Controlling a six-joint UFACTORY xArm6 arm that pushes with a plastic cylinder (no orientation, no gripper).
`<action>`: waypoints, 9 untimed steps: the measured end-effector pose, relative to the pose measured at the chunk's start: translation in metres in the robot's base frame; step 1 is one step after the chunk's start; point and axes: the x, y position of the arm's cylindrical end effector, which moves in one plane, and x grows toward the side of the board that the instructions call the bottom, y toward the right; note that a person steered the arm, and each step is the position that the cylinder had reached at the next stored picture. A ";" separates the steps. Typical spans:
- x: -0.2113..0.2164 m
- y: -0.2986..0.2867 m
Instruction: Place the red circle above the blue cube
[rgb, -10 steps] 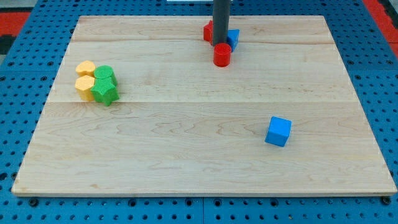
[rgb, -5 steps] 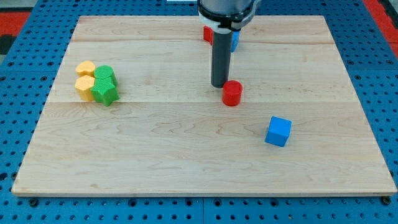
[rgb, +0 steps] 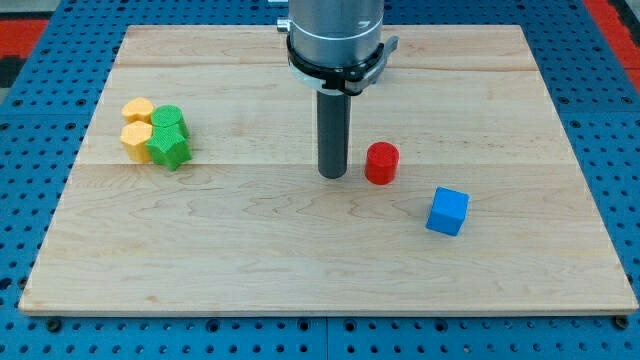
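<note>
No jaws, only my tip (rgb: 333, 175) down just left of red circle (rgb: 381, 163). Sits up-left of blue cube (rgb: 447, 211), near. Light, hard, slides easily on desk (rgb: 300, 260); push low on left side.

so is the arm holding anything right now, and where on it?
Nothing is held; there is no gripper. My tip rests on the board just to the view's left of the red circle, a small gap between them. The blue cube sits apart.
</note>
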 end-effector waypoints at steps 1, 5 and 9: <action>0.000 0.018; -0.019 0.051; -0.017 0.075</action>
